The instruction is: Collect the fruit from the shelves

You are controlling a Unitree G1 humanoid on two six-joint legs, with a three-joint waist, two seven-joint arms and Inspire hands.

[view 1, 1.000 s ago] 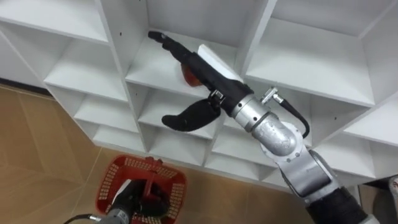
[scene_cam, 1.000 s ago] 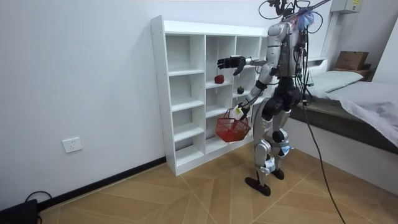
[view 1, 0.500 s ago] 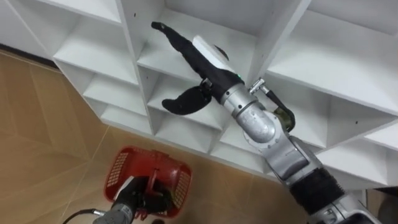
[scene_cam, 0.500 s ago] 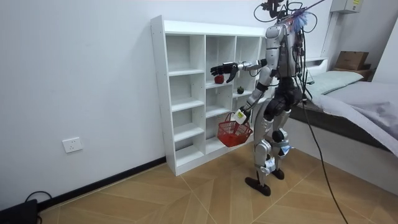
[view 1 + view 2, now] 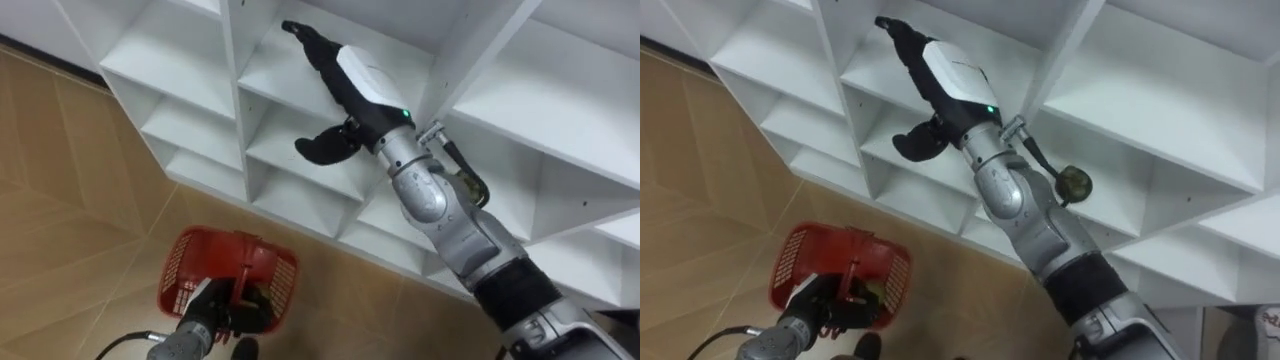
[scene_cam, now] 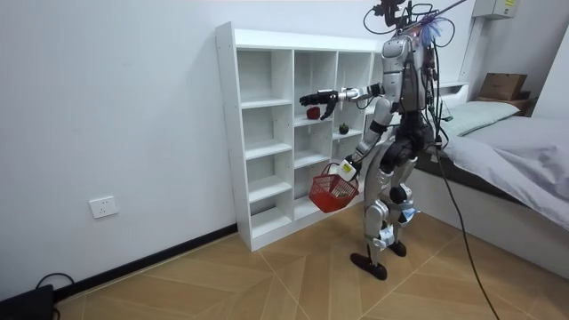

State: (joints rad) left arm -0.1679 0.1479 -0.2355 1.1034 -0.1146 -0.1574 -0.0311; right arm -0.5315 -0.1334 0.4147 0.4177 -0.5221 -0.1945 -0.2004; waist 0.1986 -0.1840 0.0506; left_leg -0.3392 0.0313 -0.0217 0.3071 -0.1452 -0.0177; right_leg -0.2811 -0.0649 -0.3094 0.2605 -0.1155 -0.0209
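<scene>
My right hand (image 5: 362, 84) reaches into a middle cubby of the white closet (image 6: 267, 133), open, with straight fingers and the thumb spread below. In the room view a red apple (image 6: 313, 113) sits on that shelf just under the hand (image 6: 318, 96); in the eye views the hand hides it. A dark green fruit (image 5: 1074, 183) lies in the cubby one column to the right, beside my forearm. My left hand (image 5: 228, 308) is low down, shut on the handle of the red basket (image 5: 190, 262), which hangs in front of the closet's lower shelves.
I stand facing the closet on a wooden floor (image 6: 267, 276). A bed (image 6: 520, 147) lies at the room view's right, behind me. The closet's other cubbies (image 5: 185, 60) hold nothing.
My right hand has pushed deeper into the cubby and lowered over the apple, which it now hides in the eye views. The head view has shifted; the basket still hangs from my left hand.
</scene>
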